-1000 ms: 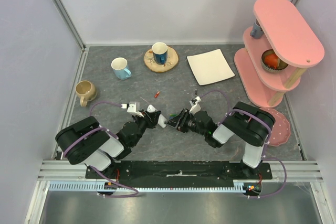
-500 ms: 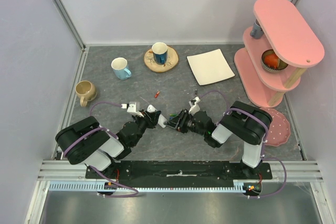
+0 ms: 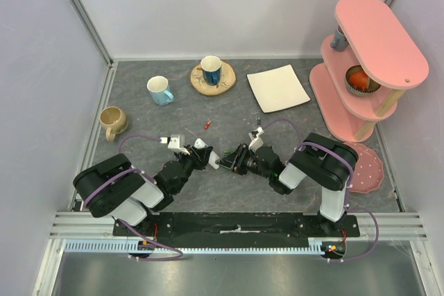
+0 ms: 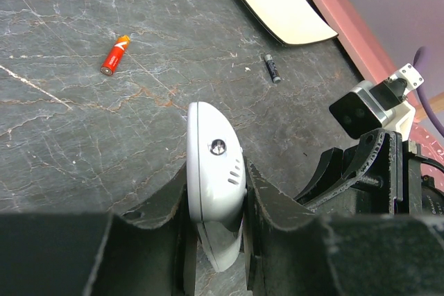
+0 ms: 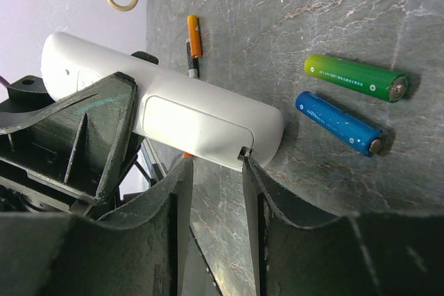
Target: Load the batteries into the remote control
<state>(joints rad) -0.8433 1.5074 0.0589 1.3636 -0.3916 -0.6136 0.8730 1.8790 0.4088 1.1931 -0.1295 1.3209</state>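
Grey marbled counter (image 3: 229,112) below: my left pincer (image 4: 215,181) is clamped on the remote control (image 4: 215,164), mid-counter. My right pincer (image 5: 214,168) stands half-open at its closed battery cover (image 5: 187,119), gripping nothing. The green battery (image 5: 357,77) and blue battery (image 5: 338,123) lie loose beyond; none loaded, I judge.

The left arm (image 3: 114,188) and right arm (image 3: 326,164) are black with pale grey covers; a thin purple cable (image 3: 135,136) loops along each. The left gripper (image 4: 216,171) and right gripper (image 5: 215,164) have matt black fingers (image 5: 291,213), braced with triangular webs.
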